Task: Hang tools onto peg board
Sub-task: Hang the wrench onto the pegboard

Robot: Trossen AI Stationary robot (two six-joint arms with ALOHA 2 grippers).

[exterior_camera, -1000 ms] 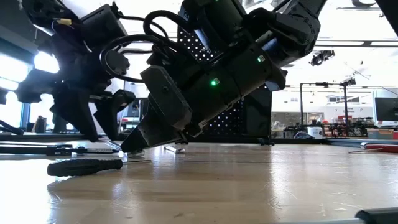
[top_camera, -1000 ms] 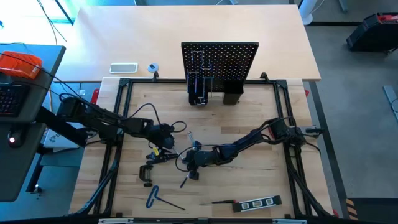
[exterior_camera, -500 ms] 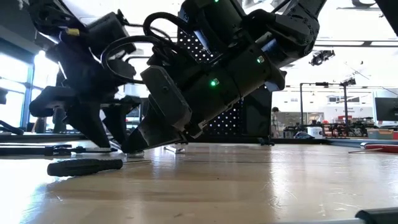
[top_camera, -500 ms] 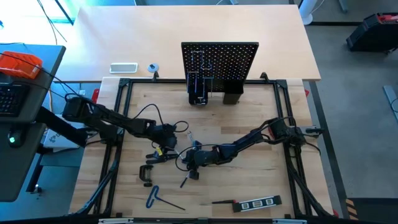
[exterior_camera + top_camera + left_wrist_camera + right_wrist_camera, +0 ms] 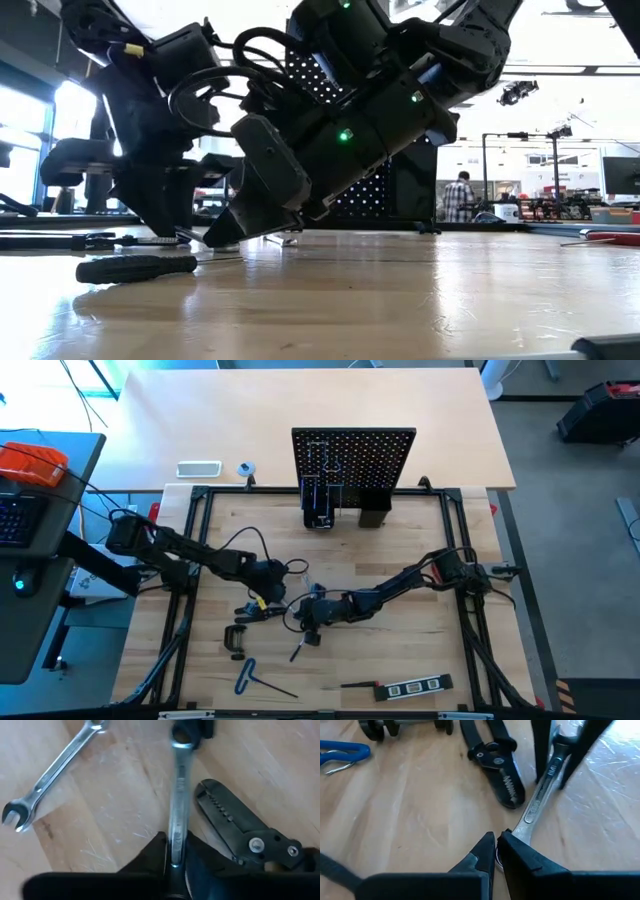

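Left gripper (image 5: 175, 865): pinching one wrench (image 5: 177, 795) end
Right gripper (image 5: 496, 851): clamped on opposite end
Wrench: stiff, slick steel; grip the flat shank

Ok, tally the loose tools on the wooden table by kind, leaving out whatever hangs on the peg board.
silver wrenches: 2
black pliers: 1
black C-clamp: 1
blue-handled hex key: 1
screwdrivers: 2
level: 1
Total: 8

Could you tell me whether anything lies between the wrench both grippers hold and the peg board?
Another silver wrench does: it lies on the wooden tabletop between the long silver wrench, gripped by the left gripper and right gripper, and the upright black perforated peg board.
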